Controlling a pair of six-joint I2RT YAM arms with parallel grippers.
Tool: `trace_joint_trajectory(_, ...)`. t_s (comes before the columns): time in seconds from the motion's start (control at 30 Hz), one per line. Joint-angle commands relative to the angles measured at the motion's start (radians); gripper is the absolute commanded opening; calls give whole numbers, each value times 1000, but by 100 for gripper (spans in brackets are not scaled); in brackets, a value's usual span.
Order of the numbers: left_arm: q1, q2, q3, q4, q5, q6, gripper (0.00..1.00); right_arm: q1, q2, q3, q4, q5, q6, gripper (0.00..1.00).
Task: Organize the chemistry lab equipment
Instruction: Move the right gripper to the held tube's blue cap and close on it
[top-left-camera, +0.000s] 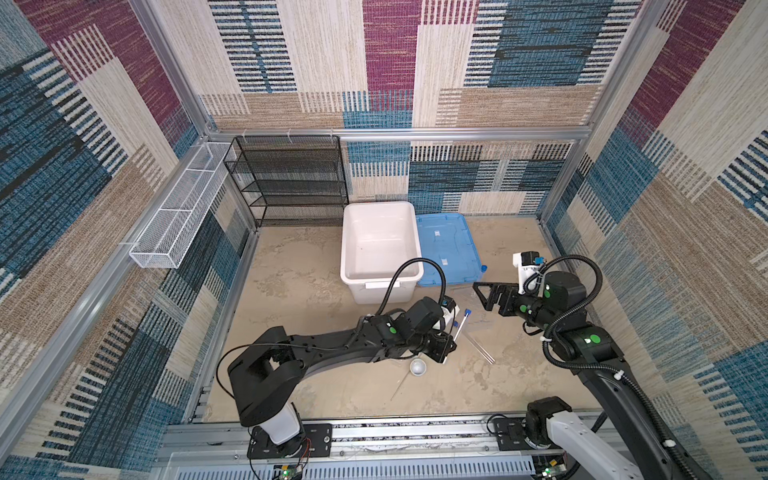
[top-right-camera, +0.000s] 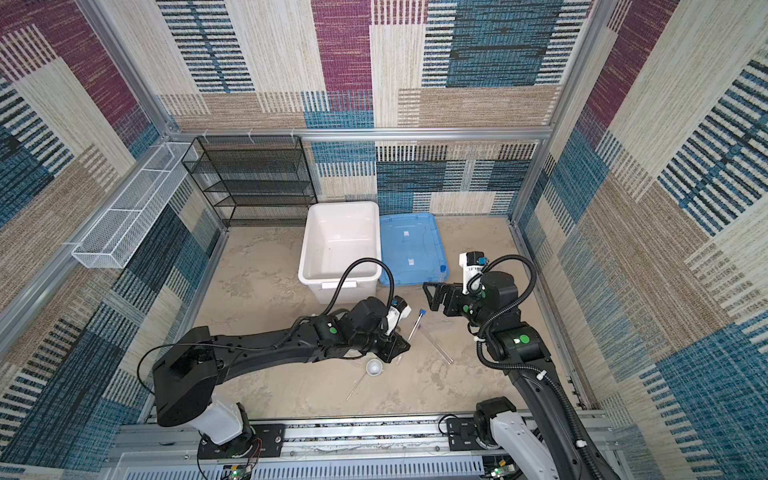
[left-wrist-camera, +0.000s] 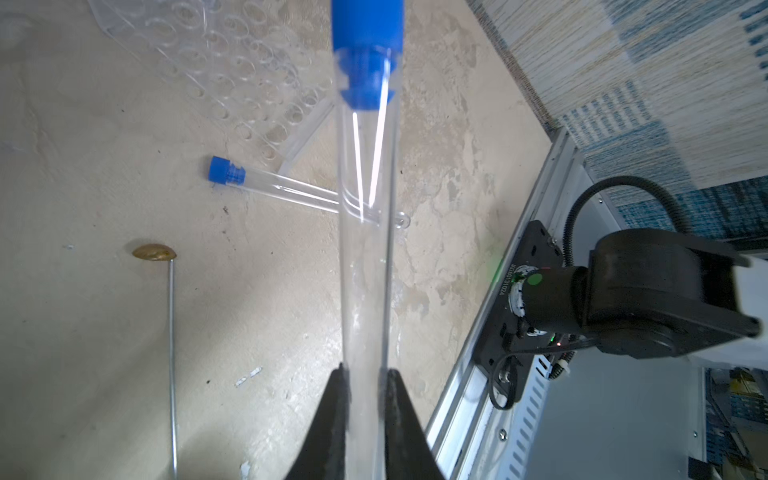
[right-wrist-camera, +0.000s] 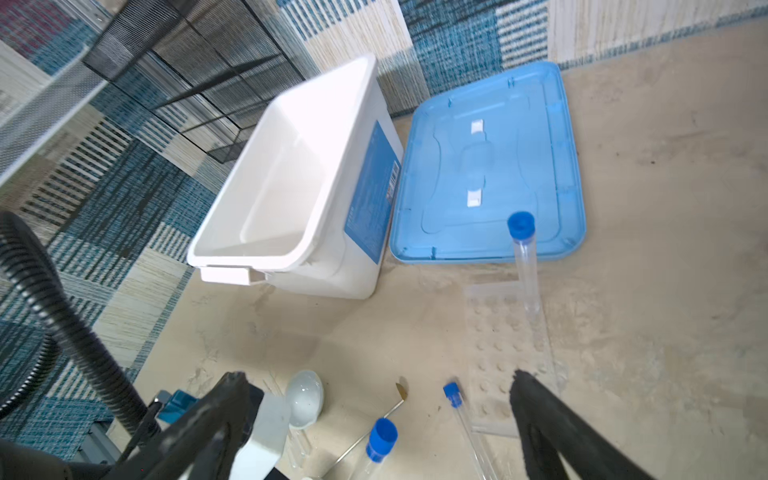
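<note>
In the left wrist view my left gripper (left-wrist-camera: 366, 370) is shut on the lower end of a clear blue-capped tube (left-wrist-camera: 365, 208), which points away from the jaws. Both top views show that held tube (top-left-camera: 461, 326) tilted above the table. Beneath it a second tube (left-wrist-camera: 286, 191) lies flat. A third tube (right-wrist-camera: 524, 266) stands upright in a clear rack (right-wrist-camera: 507, 353). A white round dish (top-left-camera: 418, 367) sits just in front of the left gripper (top-left-camera: 446, 349). The thin metal rod (left-wrist-camera: 171, 353) with its brass spoon tip lies beside it. My right gripper (top-left-camera: 482, 297) hovers open and empty above the rack.
A large white bin (top-left-camera: 380, 279) stands open behind the left arm, and its blue lid (top-left-camera: 449, 249) lies flat to the right of it. A black mesh shelf (top-left-camera: 291, 178) stands against the back wall. A white mesh basket (top-left-camera: 178, 212) hangs on the left wall.
</note>
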Motion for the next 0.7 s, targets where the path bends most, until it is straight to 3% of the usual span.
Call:
trace_joint_trajectory(0.0, 8, -44, -39, 98, -1, 44, 15, -5, 42, 42, -10, -150, -21, 98)
trace_joint_trajectory(0.1, 18, -91, -72, 97, -24, 70, 16, -5, 96, 68, -12, -221, -35, 95)
trace_joint_trajectory(0.2, 25, -136, -101, 72, -101, 92, 14, -3, 145, 98, -47, -206, -70, 92)
trace_joint_trajectory(0.37, 26, -184, -143, 70, -132, 125, 14, 7, 195, 108, -69, -252, -116, 88)
trace_joint_trajectory(0.67, 27, -218, -170, 107, -145, 140, 14, 81, 248, 28, 71, -330, -54, 72)
